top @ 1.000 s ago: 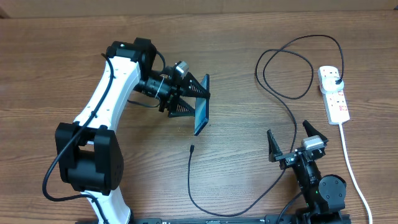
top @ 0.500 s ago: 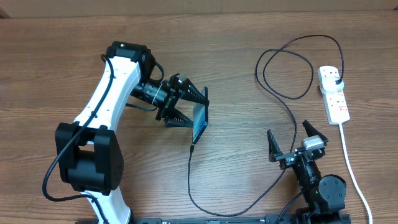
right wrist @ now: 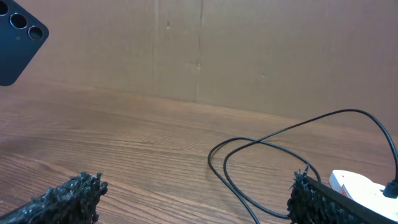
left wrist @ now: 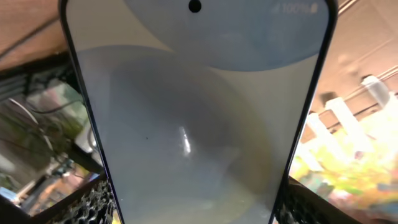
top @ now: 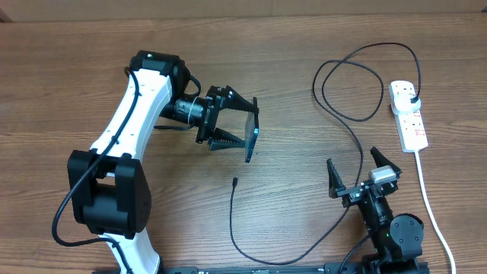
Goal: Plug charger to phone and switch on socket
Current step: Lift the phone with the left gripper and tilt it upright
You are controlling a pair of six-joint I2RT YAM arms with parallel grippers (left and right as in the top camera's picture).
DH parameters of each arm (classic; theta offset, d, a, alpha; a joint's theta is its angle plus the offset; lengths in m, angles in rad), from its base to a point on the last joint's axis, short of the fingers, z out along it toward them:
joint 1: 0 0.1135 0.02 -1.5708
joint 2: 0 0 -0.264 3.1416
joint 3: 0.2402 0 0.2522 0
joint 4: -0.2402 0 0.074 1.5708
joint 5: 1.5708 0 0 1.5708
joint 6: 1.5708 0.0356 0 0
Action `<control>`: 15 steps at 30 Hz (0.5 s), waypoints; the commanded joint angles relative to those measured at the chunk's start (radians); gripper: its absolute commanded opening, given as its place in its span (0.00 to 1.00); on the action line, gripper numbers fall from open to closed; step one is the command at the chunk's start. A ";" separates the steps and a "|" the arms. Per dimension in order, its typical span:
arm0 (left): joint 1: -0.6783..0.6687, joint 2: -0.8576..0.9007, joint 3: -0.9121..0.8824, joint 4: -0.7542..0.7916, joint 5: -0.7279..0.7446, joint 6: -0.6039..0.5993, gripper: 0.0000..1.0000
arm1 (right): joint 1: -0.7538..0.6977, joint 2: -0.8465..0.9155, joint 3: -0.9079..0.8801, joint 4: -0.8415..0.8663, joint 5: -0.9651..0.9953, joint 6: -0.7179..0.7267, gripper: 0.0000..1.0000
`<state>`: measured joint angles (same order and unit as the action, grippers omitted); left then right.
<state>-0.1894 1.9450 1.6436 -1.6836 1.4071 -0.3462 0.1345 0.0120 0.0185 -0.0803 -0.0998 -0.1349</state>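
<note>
Since half a second before, the slim, dark-rimmed phone [top: 250, 143] had swung up and away from the cable tip it had nearly met. It now sat near the middle of the overhead frame, tilted edge-on to the camera. The left hand [top: 245, 122] was clenched across it, with black ribbed fingers [left wrist: 93, 200] pressing on its long edges, and the pale grey-blue screen filled the wrist view. Seen from the right wrist, its dark blue back with round lenses hung at upper left, clear of the worktop [top: 76, 68], a brown wood-grain surface.

The thin black charger cable [top: 232, 221] lay loose there. Its small connector tip [top: 235, 181] was just below the phone and apart from it. The line curled through the lower centre and looped up to a black plug [top: 412, 97] seated in the white plastic power strip [top: 411, 137] at the right edge. The right hand [top: 356, 173] stood released and empty at lower right.

The phone looked stiff, smooth and glassy, so it was probably slippery and easy to crack, and the edge grip seemed sound. The cable would likely be light and limp. Its tip probably needed pinching just behind the very end, or it would flop. The strip's reddish switches [top: 417, 116] looked small and hard.
</note>
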 commanded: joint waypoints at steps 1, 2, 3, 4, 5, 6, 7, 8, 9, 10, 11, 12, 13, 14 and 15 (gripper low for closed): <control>-0.001 -0.016 0.018 -0.006 0.079 -0.058 0.04 | 0.005 -0.009 -0.011 0.004 0.006 -0.005 1.00; -0.001 -0.016 0.018 -0.006 0.079 -0.063 0.04 | 0.005 -0.009 -0.011 0.004 0.006 -0.005 1.00; -0.001 -0.016 0.018 -0.006 0.079 -0.074 0.04 | 0.005 -0.009 -0.011 0.004 0.006 -0.005 1.00; -0.001 -0.016 0.018 -0.006 0.079 -0.085 0.04 | 0.005 -0.009 -0.011 0.004 0.006 -0.005 1.00; -0.001 -0.016 0.018 -0.007 0.079 -0.092 0.04 | 0.005 -0.009 -0.011 0.004 0.006 -0.005 1.00; -0.001 -0.016 0.018 -0.006 0.079 -0.101 0.04 | 0.005 -0.009 -0.011 0.004 0.006 -0.005 1.00; -0.001 -0.016 0.018 -0.006 0.079 -0.108 0.04 | 0.005 -0.009 -0.011 0.004 0.006 -0.005 1.00; -0.001 -0.016 0.018 -0.007 0.079 -0.110 0.04 | 0.005 -0.009 -0.011 0.004 0.006 -0.005 1.00; -0.001 -0.016 0.018 -0.007 0.079 -0.116 0.04 | 0.005 -0.009 -0.011 0.004 0.006 -0.005 1.00; -0.001 -0.016 0.018 -0.007 0.079 -0.117 0.04 | 0.005 -0.009 -0.011 0.004 0.006 -0.005 1.00; -0.001 -0.016 0.018 -0.006 0.079 -0.124 0.04 | 0.005 -0.009 -0.011 0.004 0.006 -0.005 1.00; -0.001 -0.016 0.018 -0.006 0.079 -0.127 0.04 | 0.005 -0.009 -0.011 0.004 0.006 -0.005 1.00; -0.001 -0.016 0.018 -0.007 0.079 -0.127 0.04 | 0.005 -0.009 -0.011 0.004 0.006 -0.005 1.00; -0.001 -0.016 0.018 -0.007 0.079 -0.127 0.04 | 0.005 -0.009 -0.011 0.004 0.006 -0.005 1.00; -0.001 -0.016 0.018 -0.007 0.079 -0.127 0.04 | 0.005 -0.009 -0.011 0.004 0.006 -0.005 1.00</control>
<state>-0.1894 1.9450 1.6436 -1.6840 1.4292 -0.4484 0.1345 0.0120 0.0185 -0.0799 -0.0998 -0.1349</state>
